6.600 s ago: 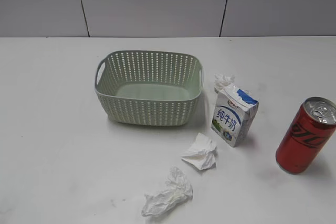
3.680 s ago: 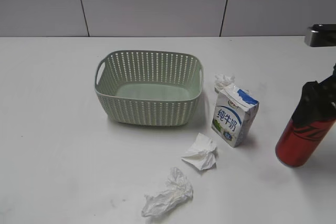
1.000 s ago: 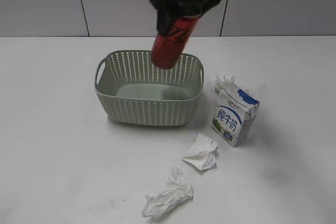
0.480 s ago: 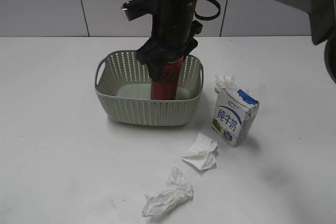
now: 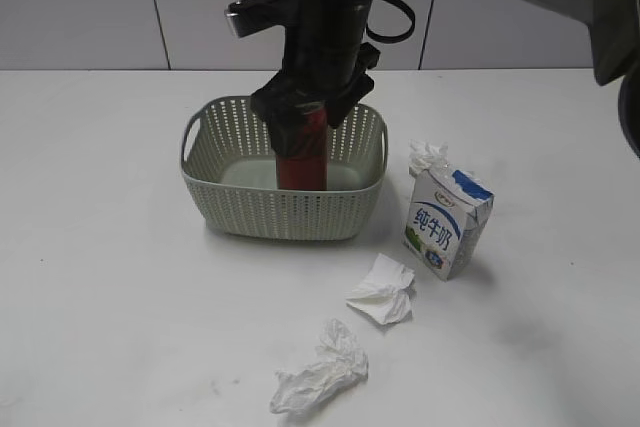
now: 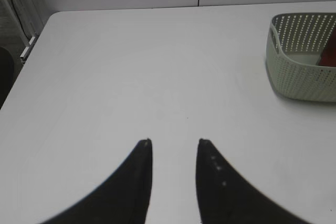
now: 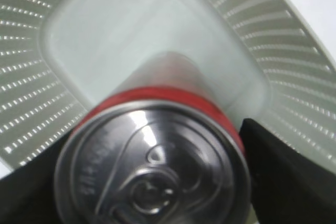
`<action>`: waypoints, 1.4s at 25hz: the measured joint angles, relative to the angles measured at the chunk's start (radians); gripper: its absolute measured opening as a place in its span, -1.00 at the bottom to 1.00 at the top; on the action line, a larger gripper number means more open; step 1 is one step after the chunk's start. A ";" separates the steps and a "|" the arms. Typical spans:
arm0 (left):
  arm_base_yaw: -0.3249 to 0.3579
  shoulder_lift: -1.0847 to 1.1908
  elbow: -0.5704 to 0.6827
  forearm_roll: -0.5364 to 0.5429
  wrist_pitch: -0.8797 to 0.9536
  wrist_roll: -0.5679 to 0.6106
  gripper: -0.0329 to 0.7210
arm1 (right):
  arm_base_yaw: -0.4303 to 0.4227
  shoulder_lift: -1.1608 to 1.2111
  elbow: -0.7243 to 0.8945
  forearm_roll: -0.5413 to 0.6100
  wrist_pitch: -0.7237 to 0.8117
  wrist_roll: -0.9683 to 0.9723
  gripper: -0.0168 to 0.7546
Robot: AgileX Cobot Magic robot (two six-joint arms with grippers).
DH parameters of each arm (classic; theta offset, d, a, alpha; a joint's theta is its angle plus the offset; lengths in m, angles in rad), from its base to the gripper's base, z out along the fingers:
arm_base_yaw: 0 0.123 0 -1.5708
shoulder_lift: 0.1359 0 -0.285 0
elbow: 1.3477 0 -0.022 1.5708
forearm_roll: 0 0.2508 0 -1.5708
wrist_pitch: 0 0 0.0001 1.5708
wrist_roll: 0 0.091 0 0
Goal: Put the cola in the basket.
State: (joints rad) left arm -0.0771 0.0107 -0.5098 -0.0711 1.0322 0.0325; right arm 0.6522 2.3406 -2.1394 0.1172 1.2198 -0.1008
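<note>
Red can standing upright inside the green basket.

The pale sage-green perforated plastic basket (image 5: 283, 209) stands on the white table (image 5: 120, 297). Inside it, the tall slim red metal cola can (image 5: 302, 155) stands between the open fingers of the right gripper (image 5: 305, 112). A white-and-blue milk carton (image 5: 446, 222) stands right of the basket; crumpled white tissues (image 5: 381, 290) lie in front. The left gripper (image 6: 174, 142), well left of the basket, is spread and empty.

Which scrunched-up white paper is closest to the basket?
The small wad behind the milk carton, just right of the basket. The other two wads lie farther forward on the table.
</note>
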 joint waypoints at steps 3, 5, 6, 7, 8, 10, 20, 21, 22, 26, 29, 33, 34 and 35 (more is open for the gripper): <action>0.000 0.000 0.000 0.000 0.000 0.000 -0.31 | -0.005 -0.012 0.000 0.000 0.000 0.000 0.67; 0.000 0.000 0.000 0.000 0.000 0.000 -0.31 | -0.010 -0.035 -0.005 0.003 0.001 0.000 0.66; 0.000 0.000 0.000 0.000 0.000 0.000 -0.31 | -0.012 -0.047 -0.014 0.009 0.001 0.001 0.66; 0.000 0.000 0.000 0.000 0.000 0.000 -0.31 | -0.017 -0.061 -0.026 0.018 0.002 0.004 0.65; 0.000 0.000 0.000 0.000 0.000 0.000 -0.31 | -0.021 -0.075 -0.043 0.025 0.002 0.005 0.65; 0.000 0.000 0.000 0.000 0.000 0.000 -0.31 | -0.031 -0.109 -0.083 0.037 0.002 0.008 0.65; 0.000 0.000 0.000 0.000 0.000 0.000 -0.31 | -0.248 -0.209 -0.111 0.039 0.000 0.054 0.61; 0.000 0.000 0.000 0.000 0.000 0.000 -0.31 | -0.282 -0.224 -0.094 0.037 0.000 0.057 0.60; 0.000 0.000 0.000 0.000 0.000 0.000 -0.31 | -0.317 -0.243 -0.072 0.036 0.000 0.058 0.60; 0.000 0.000 0.000 0.000 0.000 0.000 -0.31 | -0.445 -0.353 0.057 0.026 -0.001 0.061 0.59; 0.000 0.000 0.000 0.000 0.000 0.000 -0.31 | -0.528 -0.452 0.172 0.021 -0.002 0.061 0.58; 0.000 0.000 0.000 0.000 0.000 0.000 -0.31 | -0.591 -0.588 0.329 0.009 -0.002 0.061 0.58; 0.000 0.000 0.000 0.000 0.000 0.000 -0.31 | -0.594 -0.619 0.372 0.007 -0.002 0.061 0.58; 0.000 0.000 0.000 0.000 0.000 0.000 -0.31 | -0.594 -0.656 0.409 0.007 -0.002 0.060 0.58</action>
State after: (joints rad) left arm -0.0771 0.0107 -0.5098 -0.0711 1.0322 0.0325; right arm 0.0578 1.6842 -1.7301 0.1240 1.2181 -0.0407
